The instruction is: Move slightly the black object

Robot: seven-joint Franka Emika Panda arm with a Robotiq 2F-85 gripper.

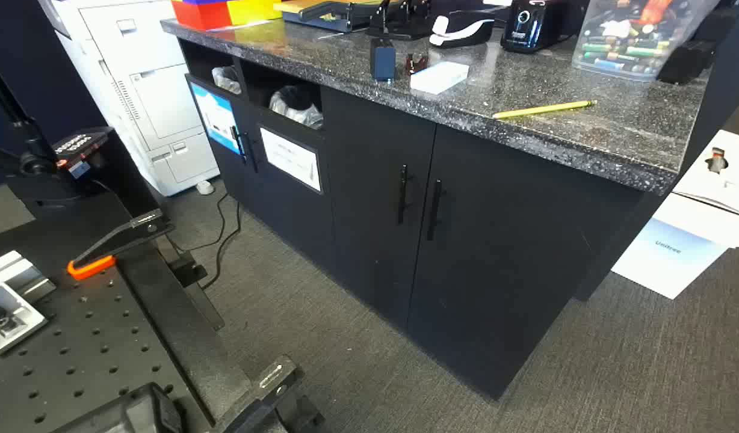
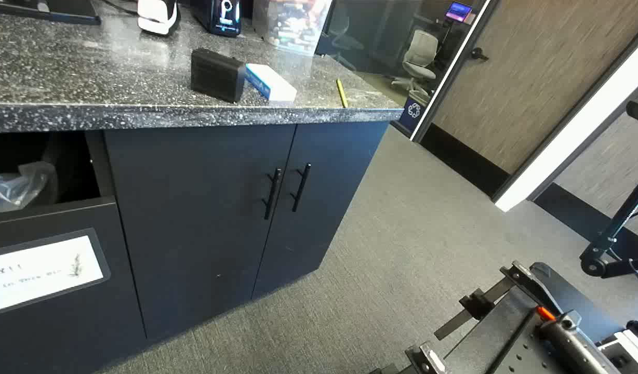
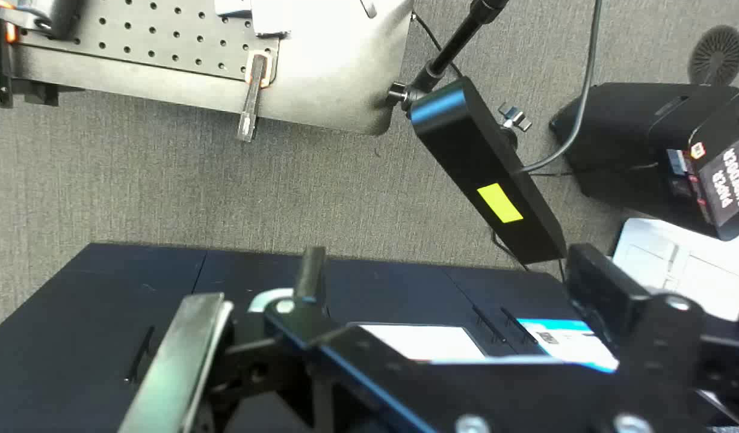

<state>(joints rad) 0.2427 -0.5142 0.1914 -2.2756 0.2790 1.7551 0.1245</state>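
Note:
The black object [image 1: 383, 60] is a small upright block near the front edge of the speckled counter. It also shows in an exterior view [image 2: 217, 75], standing close beside a white notepad [image 2: 271, 85] with a blue side. The notepad shows in the other picture of the counter too [image 1: 440, 77]. My gripper [image 3: 457, 273] shows only in the wrist view. Its two fingers are wide apart with nothing between them, above the dark cabinet front and floor. The black object is out of the wrist view, so I cannot tell its distance from the gripper.
A yellow pencil [image 1: 545, 109] lies near the counter edge [image 1: 574, 150]. A clear bin of batteries [image 1: 634, 45], a black device with a blue part [image 1: 529, 25] and a white-and-black dispenser [image 1: 463, 30] stand behind. A black camera [image 3: 490, 174] on a stand is near the gripper.

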